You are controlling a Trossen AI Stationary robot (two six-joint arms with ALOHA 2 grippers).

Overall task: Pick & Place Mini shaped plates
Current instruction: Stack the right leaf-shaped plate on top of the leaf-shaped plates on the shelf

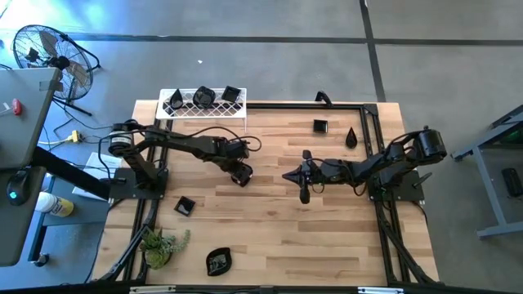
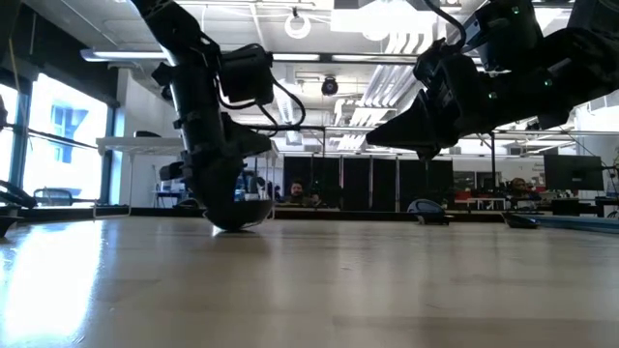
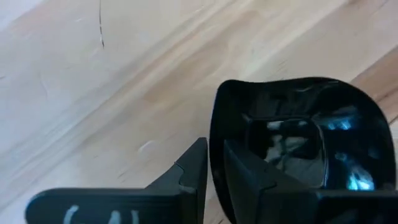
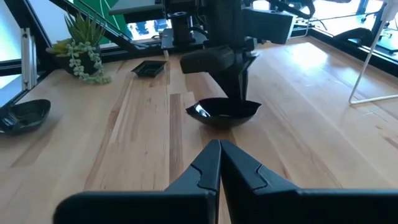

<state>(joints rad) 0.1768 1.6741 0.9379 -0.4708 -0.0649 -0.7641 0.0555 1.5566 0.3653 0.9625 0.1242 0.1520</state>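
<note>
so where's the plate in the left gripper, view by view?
High: plate at table centre-left, under the left gripper.
Low: left of centre, plate touching the tabletop.
Left wrist: plate fills the right half, rim pinched.
Right wrist: plate centre.
Shared landmark: the left gripper above it.

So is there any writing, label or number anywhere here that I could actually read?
Nothing reads clearly.
Pale marks on the left pincer, seen in its wrist view: too blurred and cut off to read.
The black dish it grips: only reflections, no text.
Bottle with a yellow band beside the table: lettering too small.
</note>
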